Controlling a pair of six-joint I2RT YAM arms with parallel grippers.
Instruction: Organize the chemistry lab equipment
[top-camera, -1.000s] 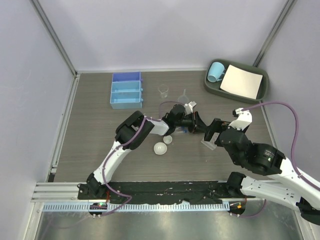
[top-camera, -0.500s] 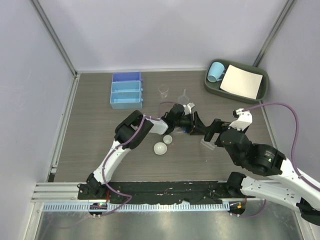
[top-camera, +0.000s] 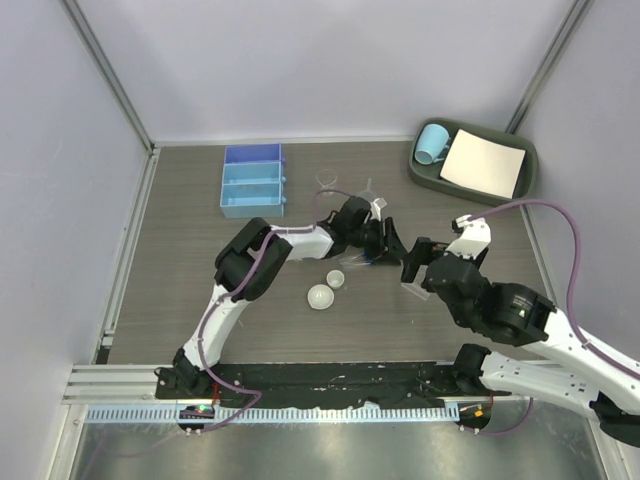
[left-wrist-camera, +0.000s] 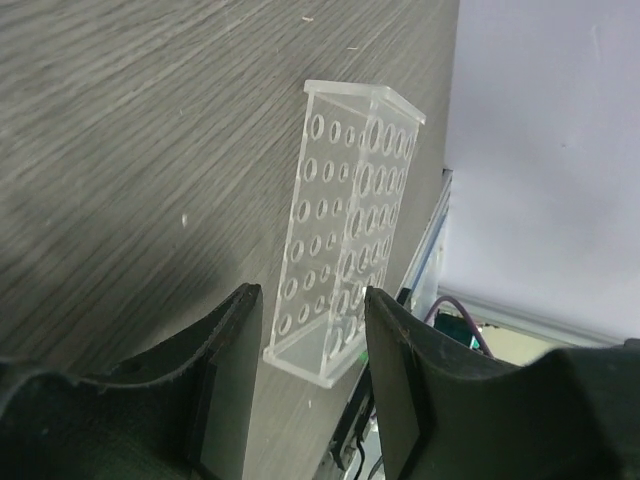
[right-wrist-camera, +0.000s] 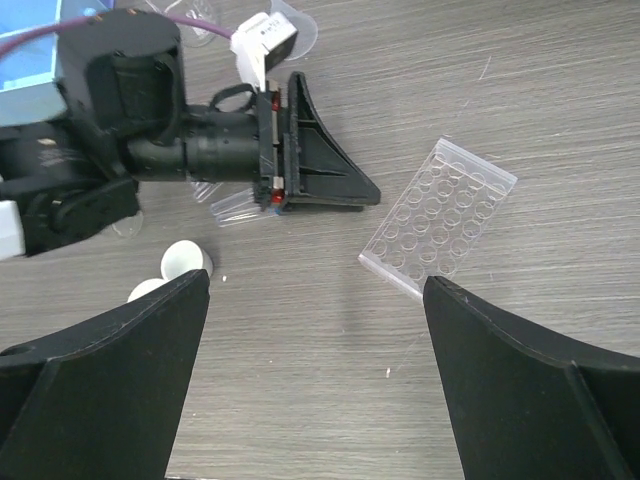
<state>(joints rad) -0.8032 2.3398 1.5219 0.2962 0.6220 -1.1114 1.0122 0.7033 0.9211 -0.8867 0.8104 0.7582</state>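
Gripper check: my right gripper (right-wrist-camera: 315, 290) spread wide, empty; my left gripper (left-wrist-camera: 312, 310) partly open, gripping nothing. Tube rack (right-wrist-camera: 438, 218) lying on bench (right-wrist-camera: 330, 400), 2 o'clock from right gripper, just past left gripper tips. White dishes (right-wrist-camera: 185, 260) at 9 o'clock.

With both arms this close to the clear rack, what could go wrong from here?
Both grippers are open and crowd one spot: the left gripper points at the clear rack and the right gripper hangs above it, so they might collide.
The rack lies flat on the table, so fingers may push it instead of gripping it.
A clear tube under the left gripper could get knocked.
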